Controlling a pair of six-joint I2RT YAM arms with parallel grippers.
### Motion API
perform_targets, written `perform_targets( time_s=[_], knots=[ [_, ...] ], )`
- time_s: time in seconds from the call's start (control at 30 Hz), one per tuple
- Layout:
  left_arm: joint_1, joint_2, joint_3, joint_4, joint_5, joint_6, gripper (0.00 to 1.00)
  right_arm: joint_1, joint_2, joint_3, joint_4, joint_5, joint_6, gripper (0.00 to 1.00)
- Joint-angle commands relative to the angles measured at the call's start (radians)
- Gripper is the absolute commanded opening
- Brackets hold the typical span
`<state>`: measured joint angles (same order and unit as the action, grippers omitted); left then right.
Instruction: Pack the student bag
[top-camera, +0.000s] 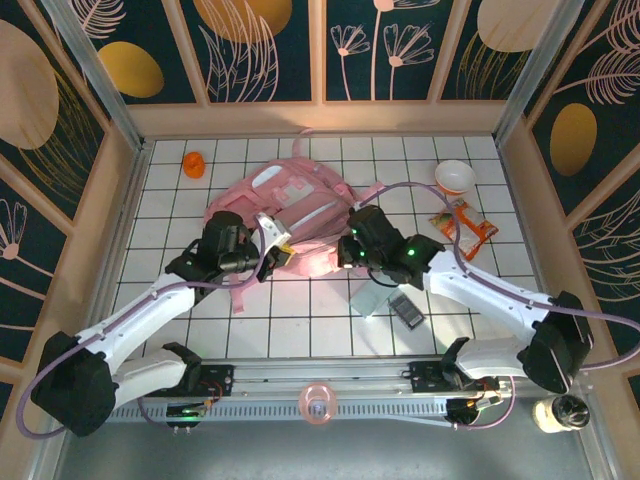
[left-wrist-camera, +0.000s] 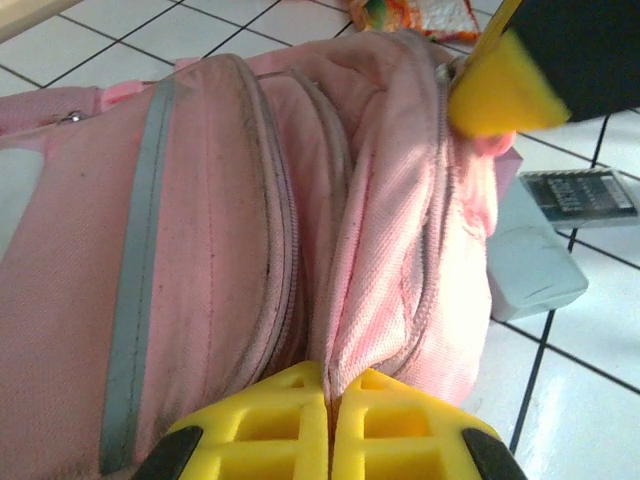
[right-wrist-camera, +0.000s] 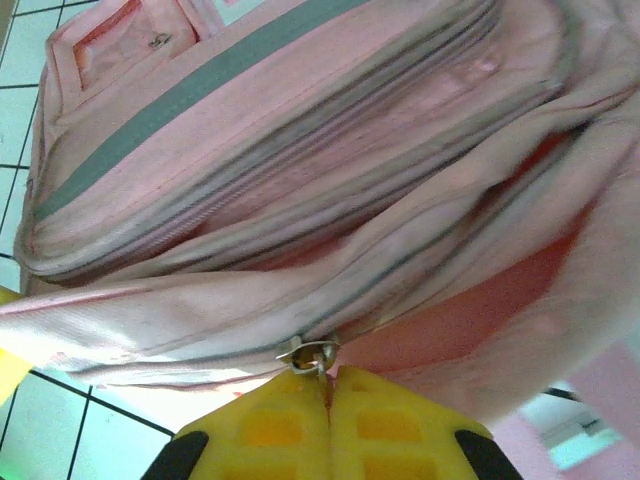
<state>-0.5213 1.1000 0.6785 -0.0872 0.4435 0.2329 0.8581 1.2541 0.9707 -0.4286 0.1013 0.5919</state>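
Just on the near side of the pink backpack (top-camera: 295, 195), which lies mid-way across the white tiled surface (top-camera: 300, 325), sit a pale box (top-camera: 372, 297) and a dark calculator (top-camera: 407, 311). At the backpack's near edge the left end effector (left-wrist-camera: 330, 385) pinches a fold of its fabric, and the right end effector (right-wrist-camera: 328, 385) is closed on a metal zipper pull (right-wrist-camera: 308, 355). Beyond the backpack's right side sit an orange snack packet (top-camera: 465, 225) and a white bowl (top-camera: 455, 177).

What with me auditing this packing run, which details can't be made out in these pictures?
Inside of the large soft pink fabric backpack: top view, arms and folds cover it.
Orange snack packet print: top view, too small.
Metal zipper pull: right wrist view, blurred; whether the right gripper pinches it is unclear.
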Motion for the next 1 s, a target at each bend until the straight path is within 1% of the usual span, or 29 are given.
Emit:
perform_targets(
  time_s=[0.0, 0.03, 0.1, 0.17, 0.2, 0.27, 0.33, 0.43, 0.53, 0.6, 0.63, 0.7, 0.8, 0.87, 0.97],
  knots=[
    [0.065, -0.042, 0.030, -0.044, -0.131, 0.009, 0.01, -0.026, -0.013, -0.030, -0.093, 0.035, -0.021, 0.00],
    [0.066, -0.052, 0.021, -0.018, -0.128, -0.038, 0.10, -0.019, -0.007, -0.030, -0.073, 0.017, -0.020, 0.00],
    [0.066, -0.071, 0.005, 0.027, -0.112, -0.159, 0.34, 0.003, 0.008, -0.030, -0.024, -0.013, -0.010, 0.00],
    [0.066, -0.088, -0.011, 0.062, -0.105, -0.349, 0.51, 0.031, 0.033, -0.026, 0.017, -0.034, 0.003, 0.00],
    [0.066, -0.098, -0.014, 0.058, -0.107, -0.456, 0.58, 0.045, 0.050, -0.020, 0.035, -0.043, 0.010, 0.00],
    [0.066, -0.123, -0.018, 0.017, -0.154, -0.680, 0.67, 0.069, 0.090, -0.003, 0.047, -0.054, 0.020, 0.00],
    [0.066, -0.155, -0.027, -0.048, -0.227, -0.875, 0.70, 0.081, 0.128, 0.015, 0.049, -0.062, 0.028, 0.00],
    [0.066, -0.212, -0.110, -0.068, -0.288, -1.108, 0.71, 0.096, 0.175, 0.040, 0.053, -0.077, 0.031, 0.00],
    [0.071, -0.250, -0.207, -0.076, -0.357, -1.250, 0.70, 0.120, 0.205, 0.055, 0.068, -0.080, 0.036, 0.00],
    [0.077, -0.262, -0.258, -0.049, -0.377, -1.328, 0.70, 0.136, 0.219, 0.060, 0.084, -0.080, 0.052, 0.00],
    [0.078, -0.264, -0.288, -0.011, -0.372, -1.367, 0.70, 0.144, 0.227, 0.057, 0.102, -0.117, 0.061, 0.00],
    [0.081, -0.253, -0.335, 0.062, -0.360, -1.434, 0.70, 0.162, 0.246, 0.063, 0.138, -0.151, 0.076, 0.00],
    [0.089, -0.215, -0.390, 0.164, -0.377, -1.510, 0.70, 0.195, 0.283, 0.092, 0.160, -0.172, 0.089, 0.00],
    [0.099, -0.179, -0.408, 0.255, -0.396, -1.521, 0.70, 0.217, 0.311, 0.115, 0.180, -0.185, 0.093, 0.00],
    [0.133, -0.096, -0.376, 0.349, -0.431, -1.498, 0.68, 0.239, 0.362, 0.151, 0.212, -0.203, 0.093, 0.00]
  ],
)
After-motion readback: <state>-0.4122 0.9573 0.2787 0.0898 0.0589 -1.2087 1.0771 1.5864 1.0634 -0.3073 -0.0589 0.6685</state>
